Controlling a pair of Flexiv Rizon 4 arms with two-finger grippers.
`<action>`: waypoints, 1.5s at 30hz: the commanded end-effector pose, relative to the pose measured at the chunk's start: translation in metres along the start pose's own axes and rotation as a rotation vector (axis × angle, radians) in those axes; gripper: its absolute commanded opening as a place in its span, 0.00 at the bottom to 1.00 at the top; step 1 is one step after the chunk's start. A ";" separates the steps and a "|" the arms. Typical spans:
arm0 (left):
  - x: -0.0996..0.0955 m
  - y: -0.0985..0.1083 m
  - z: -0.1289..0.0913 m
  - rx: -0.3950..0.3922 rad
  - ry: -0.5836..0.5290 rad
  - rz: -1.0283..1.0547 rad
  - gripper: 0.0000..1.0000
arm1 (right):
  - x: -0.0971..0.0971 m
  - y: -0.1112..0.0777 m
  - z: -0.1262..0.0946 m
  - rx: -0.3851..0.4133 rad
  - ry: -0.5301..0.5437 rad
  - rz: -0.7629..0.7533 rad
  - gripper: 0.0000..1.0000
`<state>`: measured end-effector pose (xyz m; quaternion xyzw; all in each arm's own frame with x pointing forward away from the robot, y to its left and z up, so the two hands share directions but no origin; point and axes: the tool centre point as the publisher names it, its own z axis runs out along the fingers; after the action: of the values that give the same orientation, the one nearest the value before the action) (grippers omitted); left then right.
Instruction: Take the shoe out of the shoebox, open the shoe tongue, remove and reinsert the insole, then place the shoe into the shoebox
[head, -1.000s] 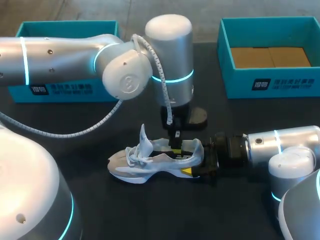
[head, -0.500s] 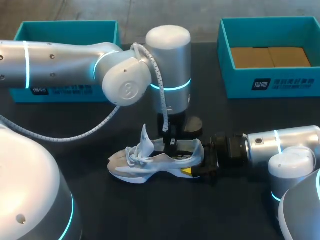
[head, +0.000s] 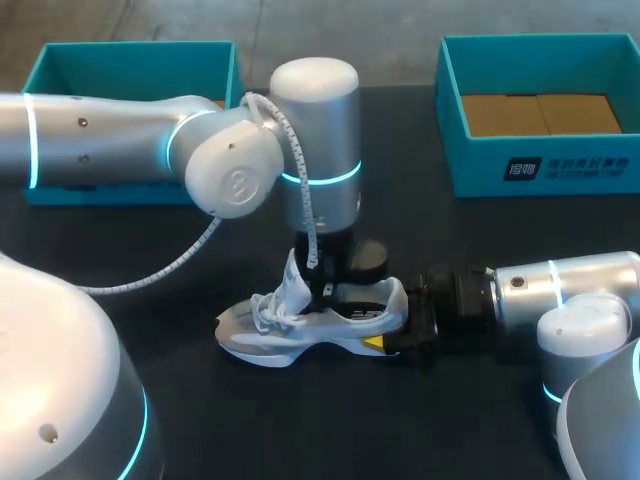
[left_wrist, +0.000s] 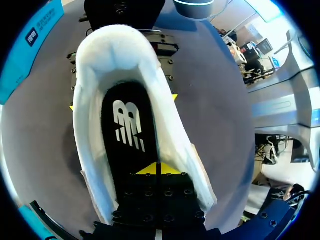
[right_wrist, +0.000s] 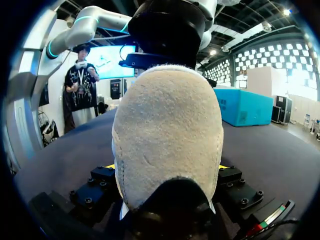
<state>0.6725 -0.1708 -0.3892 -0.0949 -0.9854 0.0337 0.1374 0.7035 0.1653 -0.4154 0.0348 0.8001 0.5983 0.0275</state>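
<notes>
A band of bare tabletop runs along the near edge of the black table (head: 300, 420). Just beyond it, at the table's middle, stands the white and grey lace-up running shoe (head: 270, 335). It is upright on its sole, with its toe toward the left edge and its tongue (head: 291, 278) lifted. The right gripper (head: 392, 325) comes in low from the right edge and pinches the heel, one finger on each side. The left gripper (left_wrist: 157, 168) hangs straight down into the shoe's opening. Its fingers are pressed together, tips at the black insole (left_wrist: 127, 125); whether they nip it cannot be told. The left arm (head: 120, 140) spans the table's left half behind the shoe. More bare table separates the shoe from the far edge. There an open teal cardboard shoebox (head: 540, 165) stands at the far right corner and a second teal box (head: 130, 55) at the far left, partly behind the left arm.
</notes>
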 end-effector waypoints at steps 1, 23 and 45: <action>0.011 0.006 0.000 0.011 -0.021 0.003 0.00 | 0.001 0.001 0.000 0.003 -0.001 0.000 0.00; 0.007 0.005 0.007 0.068 -0.067 -0.103 0.40 | 0.001 0.001 0.000 0.003 -0.001 0.000 0.00; -0.023 -0.002 0.030 0.020 -0.370 -0.123 0.37 | 0.001 0.001 0.000 0.003 -0.001 0.000 0.00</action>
<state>0.6852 -0.1727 -0.4111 -0.0282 -0.9977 0.0571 -0.0230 0.7026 0.1650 -0.4167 0.0343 0.8003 0.5979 0.0278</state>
